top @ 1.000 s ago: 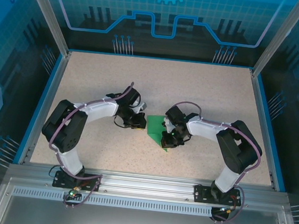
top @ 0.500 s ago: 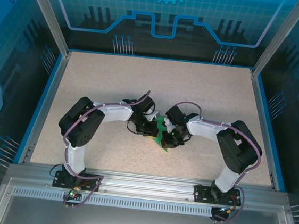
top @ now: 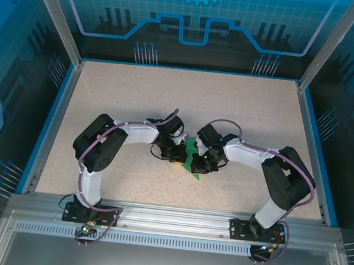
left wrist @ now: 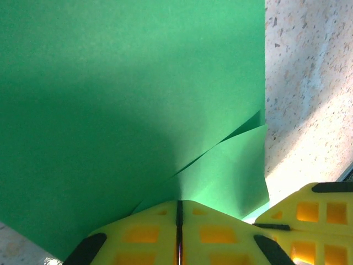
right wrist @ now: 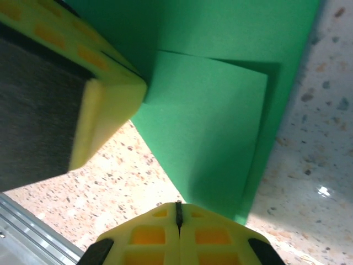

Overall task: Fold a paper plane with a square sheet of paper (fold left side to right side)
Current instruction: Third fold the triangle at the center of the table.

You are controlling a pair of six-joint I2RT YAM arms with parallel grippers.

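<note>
The square sheet of paper (top: 191, 148) is bright green and part-folded, lying mid-table between my two grippers. My left gripper (top: 179, 155) is shut on a lifted flap of it. In the left wrist view the paper (left wrist: 132, 83) rises from my shut left gripper (left wrist: 178, 205), with two layers meeting at the tips. My right gripper (top: 197, 166) is shut, its tips at the paper's near pointed corner. The right wrist view has the layered paper (right wrist: 220, 110) running away from that gripper (right wrist: 178, 207), and a yellow left finger (right wrist: 110, 99) at the upper left.
The speckled beige table (top: 243, 108) has a raised blue rim (top: 51, 119) on three sides and an aluminium rail (top: 174, 216) along the near edge. Both arm bases stand on that rail. Open table lies behind and to both sides.
My left gripper has swung right toward the right gripper, carrying the paper's left side over. The green area seen from above has narrowed. The right gripper has stayed put.
</note>
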